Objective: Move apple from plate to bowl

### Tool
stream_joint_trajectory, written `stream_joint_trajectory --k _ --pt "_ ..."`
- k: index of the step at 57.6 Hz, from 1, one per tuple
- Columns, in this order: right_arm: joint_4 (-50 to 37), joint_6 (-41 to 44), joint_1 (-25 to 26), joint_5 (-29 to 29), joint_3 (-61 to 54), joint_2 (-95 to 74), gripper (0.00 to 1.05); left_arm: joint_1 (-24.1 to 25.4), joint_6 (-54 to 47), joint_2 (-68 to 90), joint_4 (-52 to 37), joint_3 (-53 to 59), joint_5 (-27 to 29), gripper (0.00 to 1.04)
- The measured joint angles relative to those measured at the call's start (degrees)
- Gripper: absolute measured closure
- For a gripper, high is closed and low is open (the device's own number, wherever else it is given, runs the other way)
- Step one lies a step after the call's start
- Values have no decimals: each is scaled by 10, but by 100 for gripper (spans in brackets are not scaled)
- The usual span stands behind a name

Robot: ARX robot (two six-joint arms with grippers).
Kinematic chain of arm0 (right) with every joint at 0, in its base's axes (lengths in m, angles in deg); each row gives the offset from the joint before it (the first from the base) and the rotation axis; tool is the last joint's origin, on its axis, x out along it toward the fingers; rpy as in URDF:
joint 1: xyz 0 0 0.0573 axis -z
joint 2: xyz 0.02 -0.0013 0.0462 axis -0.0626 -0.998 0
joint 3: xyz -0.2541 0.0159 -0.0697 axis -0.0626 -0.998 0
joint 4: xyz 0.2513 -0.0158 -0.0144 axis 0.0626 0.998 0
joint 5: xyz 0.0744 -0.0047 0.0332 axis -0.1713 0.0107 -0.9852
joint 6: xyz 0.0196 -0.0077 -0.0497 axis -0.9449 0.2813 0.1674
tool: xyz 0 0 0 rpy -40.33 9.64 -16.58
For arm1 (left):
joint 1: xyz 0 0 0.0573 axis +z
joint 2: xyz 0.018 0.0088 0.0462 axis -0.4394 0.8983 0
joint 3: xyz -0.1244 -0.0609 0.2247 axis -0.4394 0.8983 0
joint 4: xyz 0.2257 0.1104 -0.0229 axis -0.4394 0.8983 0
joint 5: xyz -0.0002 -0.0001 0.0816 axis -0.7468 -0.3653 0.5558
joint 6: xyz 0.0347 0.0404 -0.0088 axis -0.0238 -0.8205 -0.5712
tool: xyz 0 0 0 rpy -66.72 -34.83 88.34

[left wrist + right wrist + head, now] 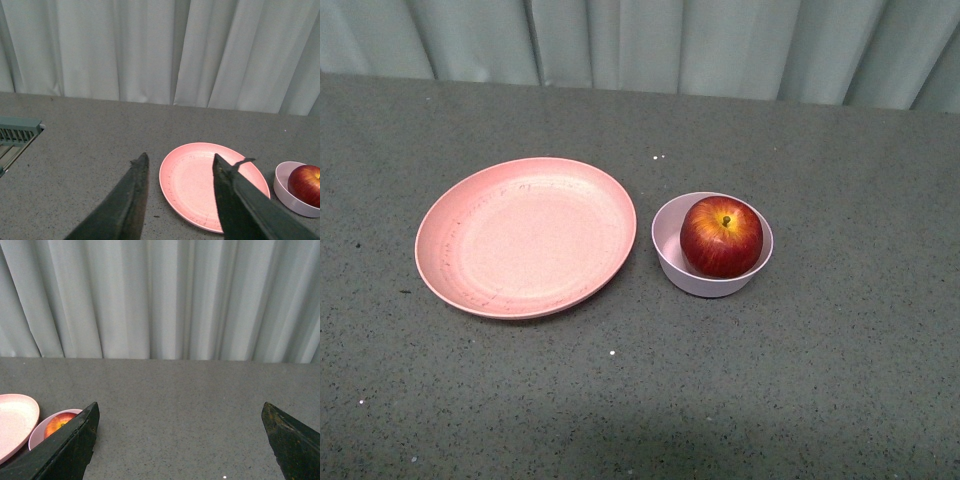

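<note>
The dark-red apple [721, 236] sits inside the small pale lilac bowl [667, 261], stem up, with a yellow patch round the stem. To the bowl's left lies the wide salmon-pink plate [524, 236], with nothing on it. Neither arm appears in the front view. In the left wrist view my left gripper [180, 159] is open and holds nothing; past its dark fingers lie the plate [195, 180] and, further off, the bowl [282, 185] with the apple [306, 184]. My right gripper [180, 407] is open wide over bare table; the apple [57, 423], bowl [39, 434] and plate [15, 419] sit beside one finger.
A grey speckled tabletop [840, 380] carries everything, backed by a pale pleated curtain [640, 45]. A grey-green slatted rack [17, 131] stands at the table's edge in the left wrist view. A few white crumbs [611, 353] lie on the table.
</note>
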Motion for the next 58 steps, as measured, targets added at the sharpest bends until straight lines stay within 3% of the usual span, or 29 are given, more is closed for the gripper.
stream_joint_trajectory --k 20,58 --pt "0 0 0 0 0 0 9 0 -1 0 0 0 0 5" --pt "0 0 0 0 0 0 9 0 -2 0 0 0 0 7"
